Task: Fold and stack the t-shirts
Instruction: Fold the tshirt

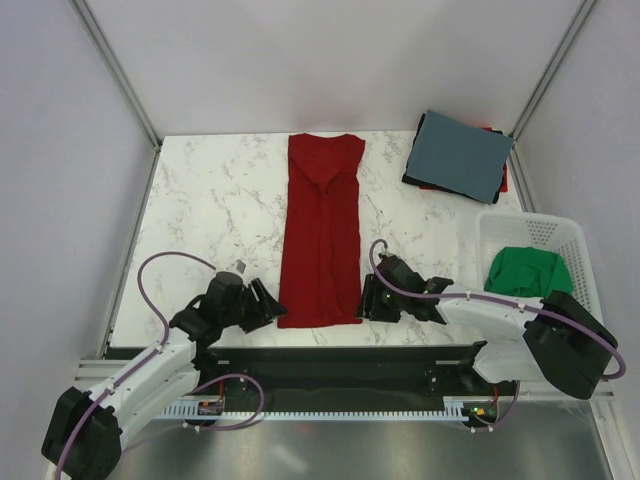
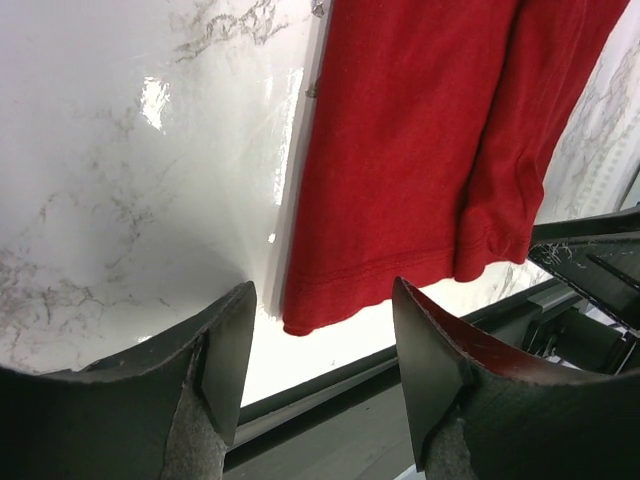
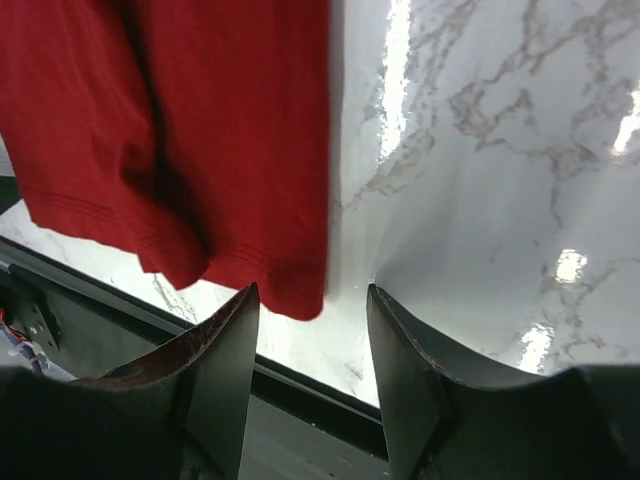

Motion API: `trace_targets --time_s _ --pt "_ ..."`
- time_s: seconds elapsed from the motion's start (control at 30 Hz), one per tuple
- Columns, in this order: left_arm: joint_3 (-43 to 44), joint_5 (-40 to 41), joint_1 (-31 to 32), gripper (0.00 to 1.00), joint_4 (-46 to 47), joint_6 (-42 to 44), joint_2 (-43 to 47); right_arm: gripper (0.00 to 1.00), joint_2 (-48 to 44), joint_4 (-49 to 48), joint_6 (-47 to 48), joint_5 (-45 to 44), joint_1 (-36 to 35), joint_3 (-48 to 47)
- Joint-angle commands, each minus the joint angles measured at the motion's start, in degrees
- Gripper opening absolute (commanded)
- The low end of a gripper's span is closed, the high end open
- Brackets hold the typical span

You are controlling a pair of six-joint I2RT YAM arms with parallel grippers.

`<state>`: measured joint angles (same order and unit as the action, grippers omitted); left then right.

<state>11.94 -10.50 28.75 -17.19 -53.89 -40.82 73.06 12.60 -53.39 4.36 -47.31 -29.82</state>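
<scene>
1. My left end effector (image 1: pixel 258 303) and right end effector (image 1: pixel 372 298) are both open and empty, flanking the hem of the red shirt (image 1: pixel 322 230) at the near edge of the table (image 1: pixel 210 210)
2. I should pinch both hem corners level, catching every layer, then fold evenly toward the far edge

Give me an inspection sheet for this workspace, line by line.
Surface: marble table, glossy.
Job's things: red t-shirt lies flat in a long strip at centre. Slate-blue t-shirt tops dark folded cloth at the far right. Green t-shirt sits bunched in the basket.
Clutter: white basket at the right edge; nothing else seen.
Grippers: left gripper and right gripper are both open, each at a near corner of the red t-shirt, not closed on it.
Cables: a purple cable loops off each arm.
Surroundings: white walls, metal frame posts.
</scene>
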Motion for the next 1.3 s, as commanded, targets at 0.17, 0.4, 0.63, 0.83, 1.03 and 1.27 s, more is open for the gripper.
trace_targets --time_s 0.17,0.4,0.63,0.83,1.03,1.27 --pt "-1.66 -0.22 0.87 0.56 3.04 -2.27 -1.45 0.49 3.06 -5.57 -2.69 -0.32 -1.30 2.49" --pt "-1.57 -1.01 1.04 0.40 6.29 -2.01 -6.64 0.25 4.55 -8.73 -2.34 0.74 -1.47 3.37" --pt "-1.49 -1.36 1.66 0.12 8.31 -1.57 -7.43 0.01 4.55 -9.00 -1.46 0.74 -1.47 3.89" --pt "0.35 -1.55 4.19 0.02 3.23 -2.01 -2.96 0.00 -0.27 -5.67 -2.25 0.74 -1.82 6.53" --pt "2.64 1.54 10.27 0.02 -8.72 -5.26 7.76 0.00 -10.82 3.30 -6.55 -2.51 -6.38 6.71" --pt "13.62 5.22 10.80 0.02 -16.20 -2.38 9.01 0.00 -16.10 15.77 -6.56 -10.06 -9.03 -3.21"
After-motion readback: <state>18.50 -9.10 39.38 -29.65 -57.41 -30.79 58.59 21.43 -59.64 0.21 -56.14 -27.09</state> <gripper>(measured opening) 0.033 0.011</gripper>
